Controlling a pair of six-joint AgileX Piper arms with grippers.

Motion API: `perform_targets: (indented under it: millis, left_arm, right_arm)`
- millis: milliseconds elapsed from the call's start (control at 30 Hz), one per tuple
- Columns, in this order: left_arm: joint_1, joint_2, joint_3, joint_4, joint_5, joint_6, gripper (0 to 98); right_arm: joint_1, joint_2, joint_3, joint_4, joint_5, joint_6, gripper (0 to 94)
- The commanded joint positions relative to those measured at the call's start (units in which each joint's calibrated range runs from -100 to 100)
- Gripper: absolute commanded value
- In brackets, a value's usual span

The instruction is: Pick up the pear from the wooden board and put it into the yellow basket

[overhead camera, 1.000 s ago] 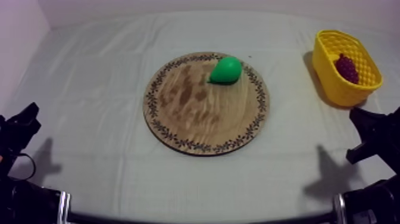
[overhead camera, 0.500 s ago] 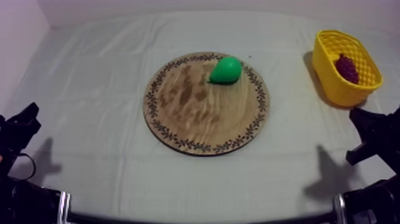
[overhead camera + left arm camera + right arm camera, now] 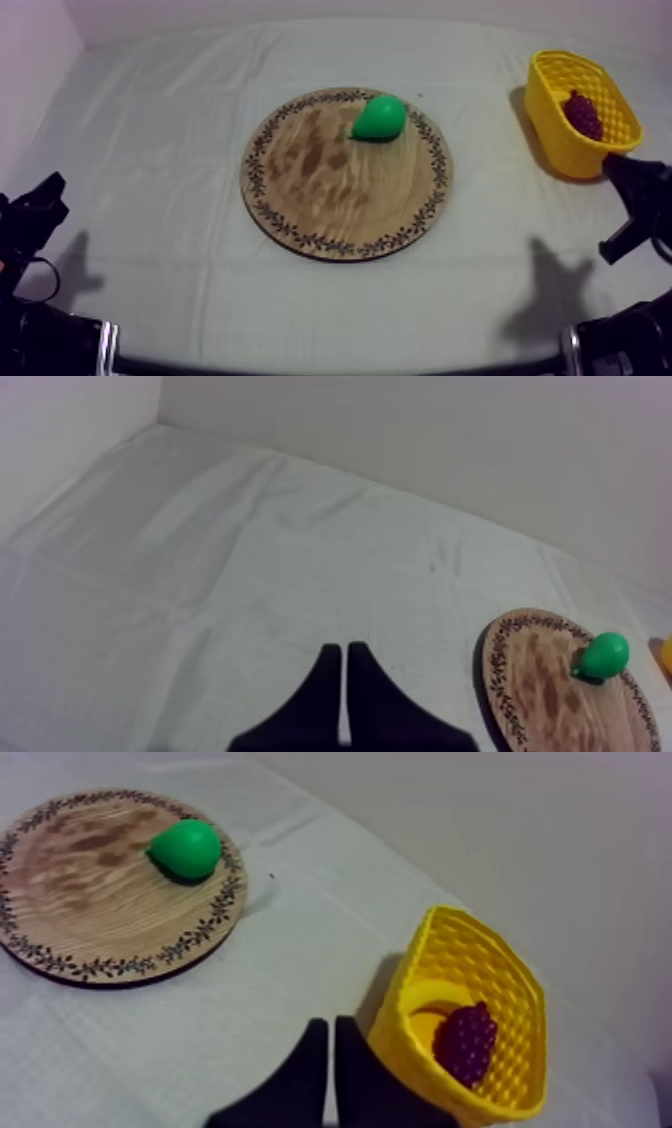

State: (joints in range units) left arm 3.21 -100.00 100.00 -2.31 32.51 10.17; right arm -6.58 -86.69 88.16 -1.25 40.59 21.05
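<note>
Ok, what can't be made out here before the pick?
Yellow basket, right wrist view: a yellow shape beside the bunch of grapes blends with the basket's inside; banana or floor, cannot tell.
Pear, top view: its underside is hidden by its own body on the wooden board.
Yellow basket, left wrist view: cut off by the picture's edge past the board.

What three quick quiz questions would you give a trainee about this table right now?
1. True or false: the pear lies in the basket.
2. Which dark fruit lies in the basket?
3. The left hand is: A open; B shut on the pear; C shut on nothing.

Key: 1 false, it lies on the board. 2 grapes. 3 C.
</note>
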Motion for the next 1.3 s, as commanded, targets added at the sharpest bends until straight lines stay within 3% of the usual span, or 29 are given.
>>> perform_targets:
  millis: [0, 300, 633, 967, 1267]
  left_arm:
    - [0.0, 0.0, 0.0, -0.01, 0.0, 0.0, 0.1]
    - [0.0, 0.0, 0.0, -0.01, 0.0, 0.0, 0.1]
    - [0.0, 0.0, 0.0, -0.01, 0.0, 0.0, 0.1]
    - [0.0, 0.0, 0.0, -0.01, 0.0, 0.0, 0.1]
    - [0.0, 0.0, 0.0, -0.01, 0.0, 0.0, 0.1]
  right_arm:
    - [-0.8, 9.9, -13.6, -0.4, 3.9, 0.7, 0.4]
    - [-5.4, 39.3, -46.8, -0.6, 15.5, 3.7, 0.4]
    - [-8.5, 67.7, -74.9, 0.6, 28.0, 7.9, 0.4]
    - [-9.5, 89.5, -95.7, 2.3, 40.1, 14.2, 0.4]
    - [-12.7, 101.8, -104.6, 4.6, 50.7, 18.9, 0.4]
